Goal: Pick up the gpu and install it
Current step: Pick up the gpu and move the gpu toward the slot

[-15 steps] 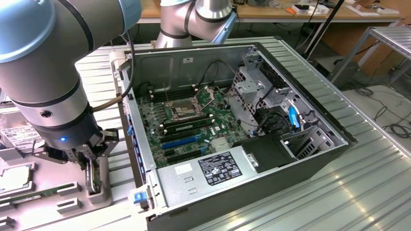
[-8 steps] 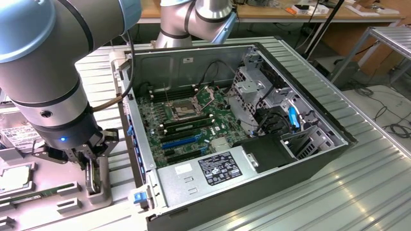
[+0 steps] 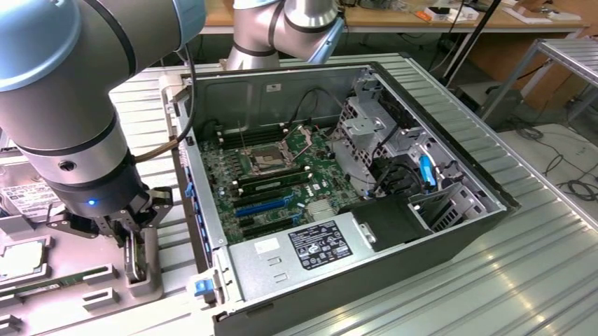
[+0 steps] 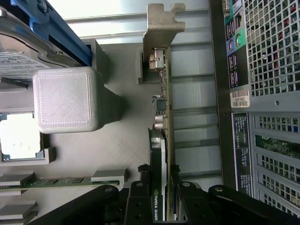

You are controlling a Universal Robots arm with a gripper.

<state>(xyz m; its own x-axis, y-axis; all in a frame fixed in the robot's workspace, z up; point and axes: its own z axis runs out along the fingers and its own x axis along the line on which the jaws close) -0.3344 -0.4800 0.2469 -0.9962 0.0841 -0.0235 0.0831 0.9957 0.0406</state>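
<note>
The gpu (image 3: 137,260) is a thin dark card standing on edge in a grey holder (image 3: 148,288) on the parts tray at the exterior view's left, beside the open computer case (image 3: 201,210). My gripper (image 3: 131,236) reaches down over its top. In the wrist view the gpu (image 4: 160,136) runs edge-on, its silvery metal bracket (image 4: 159,28) at the far end. My gripper (image 4: 159,177) has one black finger pressed against each face of the card, shut on it. The card's lower edge still sits in the holder.
Inside the case lie the green motherboard (image 3: 271,175), with blue and black slots, and a power supply (image 3: 313,243). The grey tray also carries a labelled hard drive (image 3: 24,199), a processor (image 4: 18,138) and a green memory stick (image 4: 56,183). A grey printed block (image 4: 65,98) stands close to the card.
</note>
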